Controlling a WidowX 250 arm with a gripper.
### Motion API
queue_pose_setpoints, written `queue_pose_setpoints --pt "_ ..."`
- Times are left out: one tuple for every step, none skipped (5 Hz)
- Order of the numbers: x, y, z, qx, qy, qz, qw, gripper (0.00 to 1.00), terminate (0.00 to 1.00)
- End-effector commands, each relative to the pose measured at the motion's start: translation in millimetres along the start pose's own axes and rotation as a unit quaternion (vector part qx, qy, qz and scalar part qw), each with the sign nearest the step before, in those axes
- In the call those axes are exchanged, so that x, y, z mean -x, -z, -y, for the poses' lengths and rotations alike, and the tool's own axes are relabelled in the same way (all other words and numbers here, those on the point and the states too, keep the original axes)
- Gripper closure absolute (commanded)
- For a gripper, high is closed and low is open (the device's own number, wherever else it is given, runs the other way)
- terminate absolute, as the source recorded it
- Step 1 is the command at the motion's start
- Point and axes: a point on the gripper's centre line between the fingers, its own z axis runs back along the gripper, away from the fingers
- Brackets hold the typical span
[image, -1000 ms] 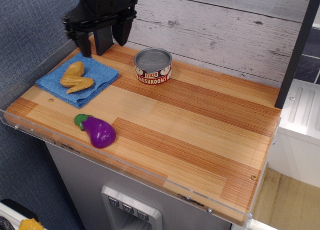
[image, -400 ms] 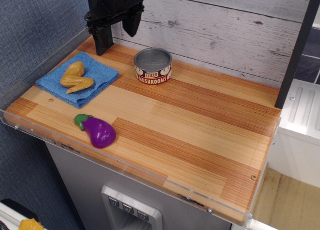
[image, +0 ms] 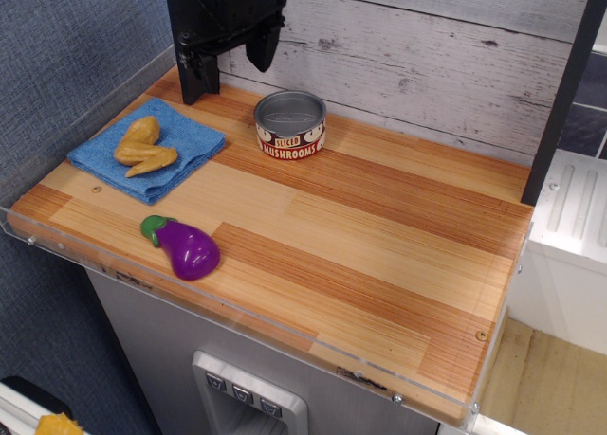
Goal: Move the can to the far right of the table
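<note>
The can (image: pixel 290 123), short and wide with a grey lid and a red-and-cream "SLICED MUSHROOMS" label, stands upright at the back middle-left of the striped wood table (image: pixel 379 245). My black gripper (image: pixel 230 75) hangs open and empty above the table's back left corner, up and to the left of the can, apart from it. One finger points down at the left, the other sits higher at the right.
A blue cloth (image: pixel 147 151) with a yellow toy chicken piece (image: pixel 142 143) lies at the left. A purple toy eggplant (image: pixel 183 246) lies near the front left edge. A grey plank wall stands behind. A black post (image: pixel 564 89) rises at the right.
The gripper has moved right toward the can and turned, so its fingers now appear closer together. The can and other objects have not moved.
</note>
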Motion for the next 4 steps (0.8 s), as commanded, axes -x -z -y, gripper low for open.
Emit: queue_pose_setpoints --pt "-12 -1 11 0.014 0.028 0.01 0.9995 0.0 0.0" --pt "-1 4 24 0.028 0.067 -0.002 0.9974 0.0 0.0" --pt "7 2 28 0.025 0.102 0.011 0.9944 0.0 0.0" --pt "13 -14 34 0.034 0.115 0.012 0.9927 0.0 0.0"
